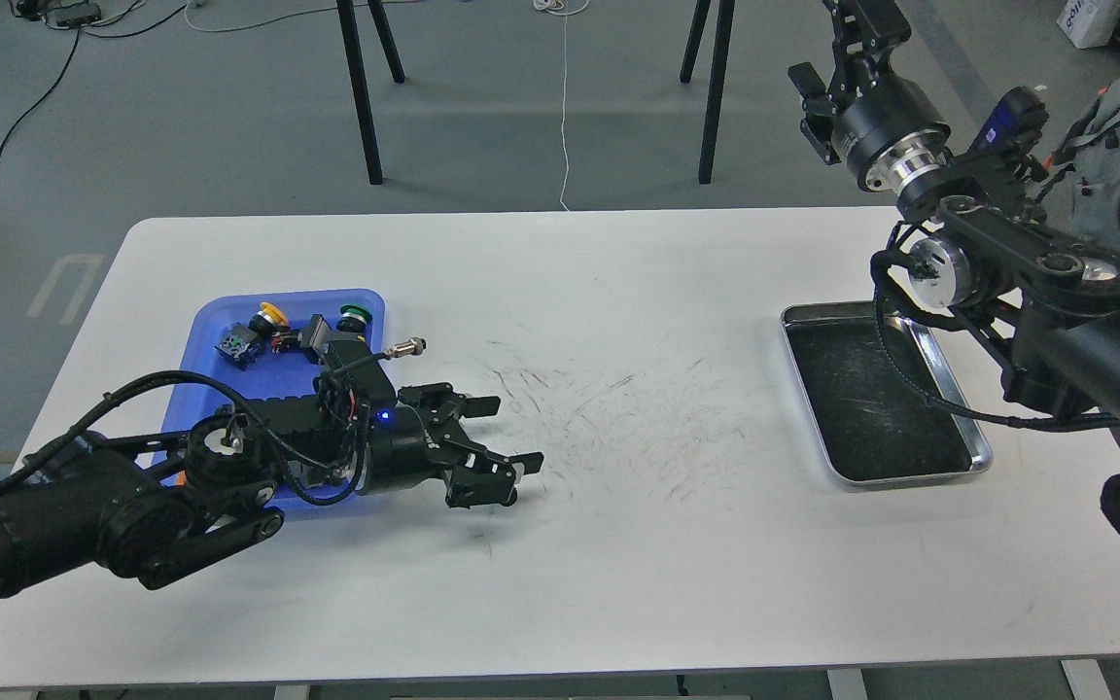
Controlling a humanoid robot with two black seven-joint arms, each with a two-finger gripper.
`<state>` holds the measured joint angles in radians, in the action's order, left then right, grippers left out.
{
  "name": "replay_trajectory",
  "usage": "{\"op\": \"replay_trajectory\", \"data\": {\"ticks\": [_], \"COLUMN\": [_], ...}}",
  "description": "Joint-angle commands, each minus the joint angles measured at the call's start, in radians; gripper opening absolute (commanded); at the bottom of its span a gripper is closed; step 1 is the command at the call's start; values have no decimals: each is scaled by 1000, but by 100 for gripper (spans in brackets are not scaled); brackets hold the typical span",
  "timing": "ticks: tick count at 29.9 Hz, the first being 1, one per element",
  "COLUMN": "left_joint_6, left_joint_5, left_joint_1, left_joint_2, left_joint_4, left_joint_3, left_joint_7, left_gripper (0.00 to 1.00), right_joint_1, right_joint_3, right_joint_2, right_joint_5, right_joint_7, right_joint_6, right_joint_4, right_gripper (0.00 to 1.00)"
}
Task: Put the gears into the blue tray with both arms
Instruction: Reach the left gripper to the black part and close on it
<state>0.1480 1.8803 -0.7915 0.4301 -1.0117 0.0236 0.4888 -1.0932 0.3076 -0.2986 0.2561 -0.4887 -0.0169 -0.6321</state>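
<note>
The blue tray [198, 342] lies on the left of the white table, partly covered by my left arm. My left gripper [514, 434] is low over the table just right of the tray, open, with its fingers [473, 404] spread wide. A small black gear only partly shows; the lower finger and its shadow cover the table beneath it. My right gripper [827, 68] is raised high at the upper right, beyond the table's far edge. It is partly cut off by the top of the view, and its two fingers can be told apart.
In the tray's far end lie a yellow-capped switch [268, 312], a green-capped switch [354, 314] and a small dark part [232, 342]. A silver metal tray [979, 457] with a dark inside sits at the right under my right arm. Black stand legs [362, 97] rise behind the table.
</note>
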Motion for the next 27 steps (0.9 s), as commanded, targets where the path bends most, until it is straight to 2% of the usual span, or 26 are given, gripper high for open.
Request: {"op": "replay_trajectory", "data": {"ticks": [1, 5, 18, 23, 27], "left_joint_6": [12, 13, 59, 67, 67], "left_joint_5": [28, 31, 118, 154, 163], "left_joint_1": [-2, -5, -3, 3, 5], "left_joint_2": [3, 1, -7, -7, -7], "left_joint_4": [-2, -2, -7, 2, 7], "left_joint_3": [-25, -33, -74, -74, -77], "left_joint_7": [0, 0, 0, 0, 0], "left_gripper": [99, 96, 80, 65, 60], "right_joint_1": [-1, 1, 7, 6, 4], "right_joint_3": [-1, -2, -7, -7, -8], "right_joint_2": [0, 0, 0, 0, 0], "right_joint_5": [0, 0, 0, 2, 2], "right_joint_7": [0, 0, 0, 0, 0], "right_joint_6": [0, 0, 0, 0, 0], "right_joint_4": [0, 0, 2, 3, 3], "right_gripper": [98, 98, 98, 98, 98]}}
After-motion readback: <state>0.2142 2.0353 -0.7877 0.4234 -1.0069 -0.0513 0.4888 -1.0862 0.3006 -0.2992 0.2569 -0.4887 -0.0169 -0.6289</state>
